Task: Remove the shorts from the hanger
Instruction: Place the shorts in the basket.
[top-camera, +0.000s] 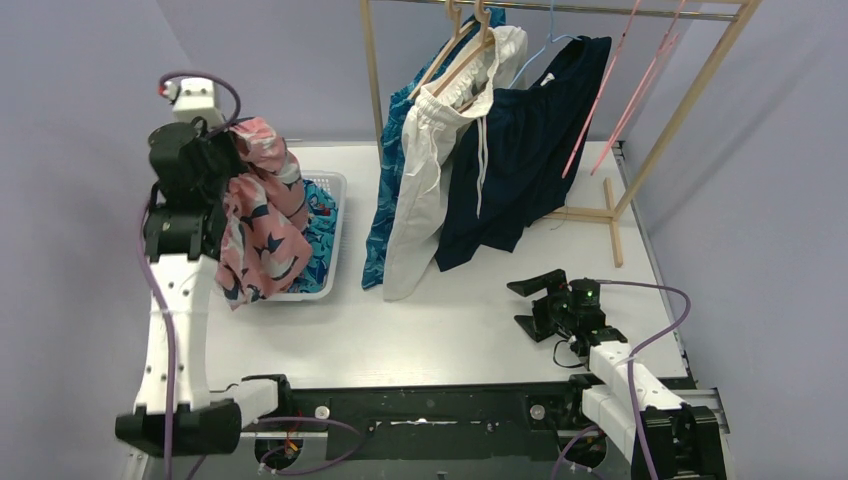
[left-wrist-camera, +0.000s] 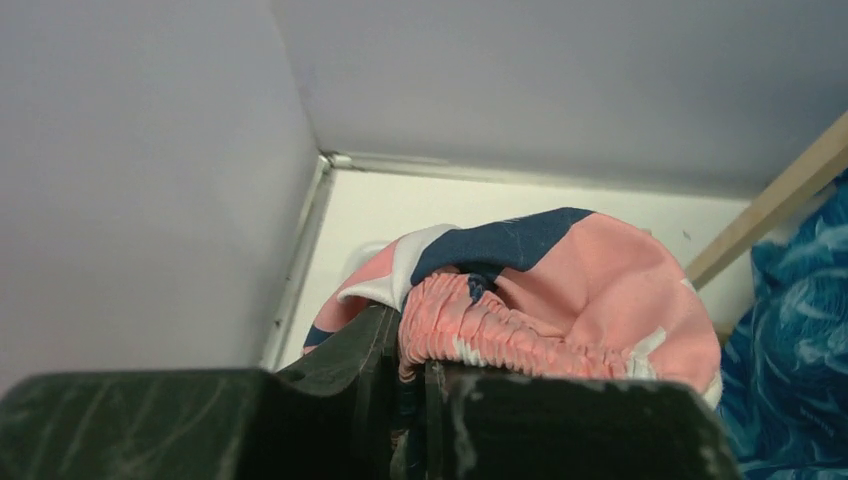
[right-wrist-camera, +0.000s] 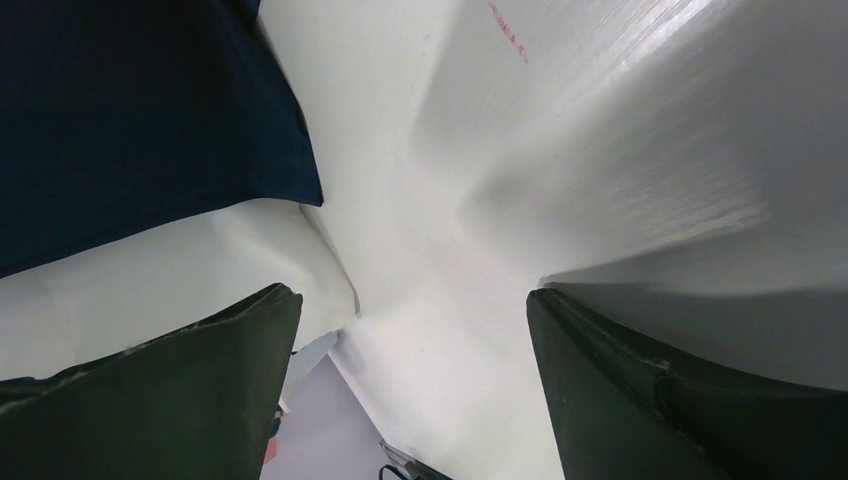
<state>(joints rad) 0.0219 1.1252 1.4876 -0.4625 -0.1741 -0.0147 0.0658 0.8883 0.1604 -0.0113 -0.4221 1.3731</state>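
left wrist: your left gripper (left-wrist-camera: 408, 365) pinches pink-and-navy floral shorts (left-wrist-camera: 600, 290) at waistband, above basket (top-camera: 338, 230). next: lower, release into basket. right gripper (top-camera: 528, 305) spread, empty.

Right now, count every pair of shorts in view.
5. On the rack: blue patterned pair, white pair, navy pair. Left end effector holds the pink floral pair; teal pair in the basket, possibly hiding more.
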